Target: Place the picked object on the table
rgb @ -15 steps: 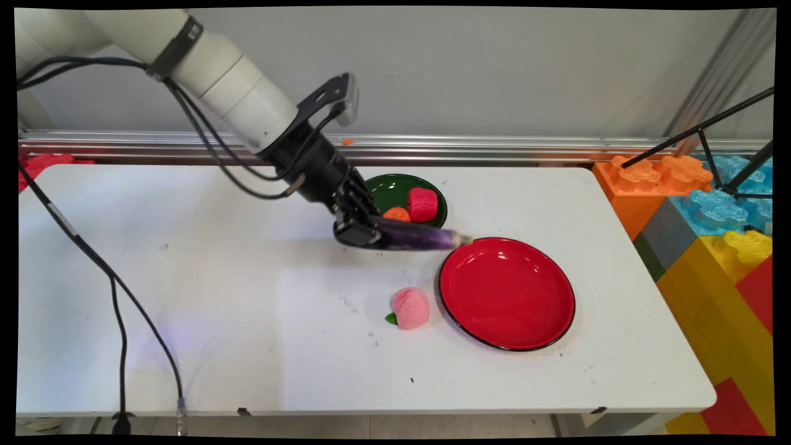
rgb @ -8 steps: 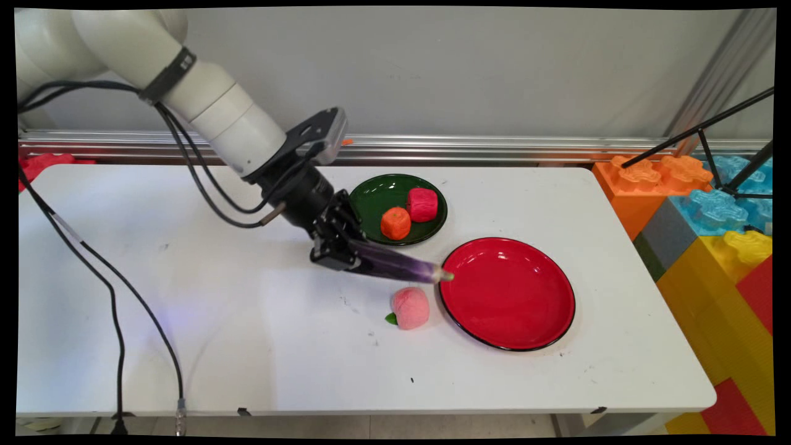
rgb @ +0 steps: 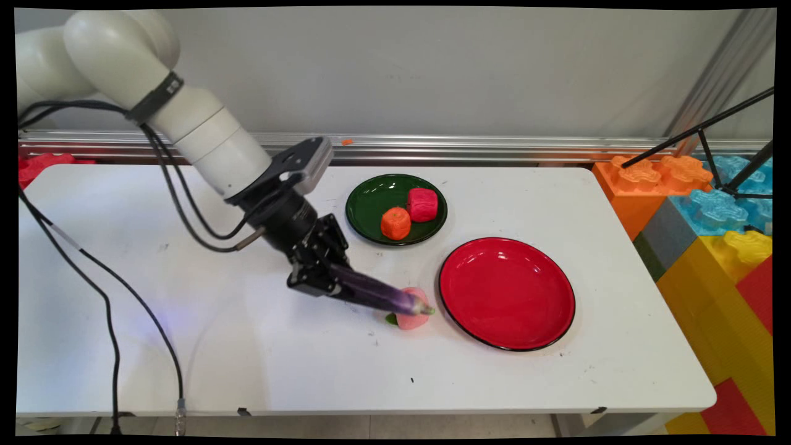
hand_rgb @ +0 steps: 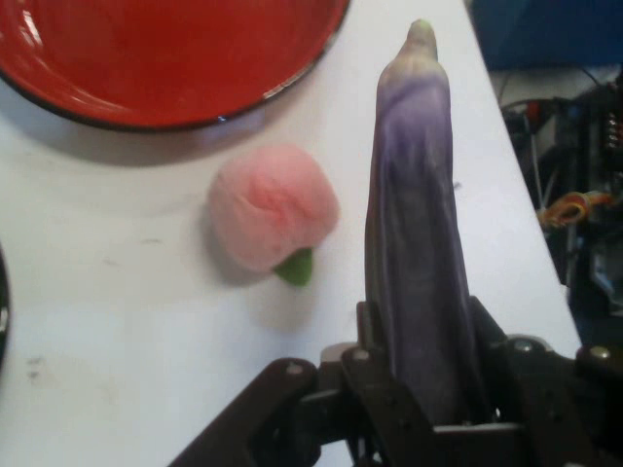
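Main view: the arm reaches in from the upper left, and its jaws are clamped on the thick end of a purple eggplant. The eggplant sticks out of the jaws toward the right and slightly downward, held above the white desk. Its pale tip crosses in front of a pink peach, which lies on the desk just left of a red plate. A small green leaf shows at the peach's lower left. The red plate carries nothing. Behind it and to the left sits a smaller green plate with an orange fruit and a red fruit side by side on it, touching or nearly so. Black cables hang from the arm down past the desk's near edge. Large coloured blocks stand off the desk's right end, with a black tripod over them.

Hand view: the eggplant rises straight up between the fingers, gripped on both sides at its base. The peach lies on the desk to its left, clear of it, leaf pointing toward the camera. The red plate's rim curves across the top left, close to the peach but apart from it.
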You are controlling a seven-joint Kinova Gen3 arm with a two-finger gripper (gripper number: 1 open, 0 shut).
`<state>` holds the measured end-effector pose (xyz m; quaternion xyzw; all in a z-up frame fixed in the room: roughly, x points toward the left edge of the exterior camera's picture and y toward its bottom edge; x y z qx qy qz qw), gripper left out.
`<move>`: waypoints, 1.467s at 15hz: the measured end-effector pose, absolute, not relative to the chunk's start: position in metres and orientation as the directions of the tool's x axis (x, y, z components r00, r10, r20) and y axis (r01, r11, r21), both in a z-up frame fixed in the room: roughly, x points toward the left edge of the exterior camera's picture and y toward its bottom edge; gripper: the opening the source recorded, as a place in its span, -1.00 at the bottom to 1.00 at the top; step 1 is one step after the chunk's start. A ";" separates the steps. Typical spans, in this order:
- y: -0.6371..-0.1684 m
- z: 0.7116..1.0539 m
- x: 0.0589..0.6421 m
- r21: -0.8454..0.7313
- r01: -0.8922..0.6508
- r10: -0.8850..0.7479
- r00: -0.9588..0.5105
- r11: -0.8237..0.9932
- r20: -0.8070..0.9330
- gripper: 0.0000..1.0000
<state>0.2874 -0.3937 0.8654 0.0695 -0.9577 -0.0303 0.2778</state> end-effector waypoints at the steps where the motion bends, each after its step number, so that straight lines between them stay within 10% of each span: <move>1: -0.391 0.863 0.289 0.099 -0.112 -0.147 -0.838 0.989 0.525 -1.00; 22: -0.373 0.784 0.284 0.083 -0.076 -0.106 -0.874 0.994 0.474 -1.00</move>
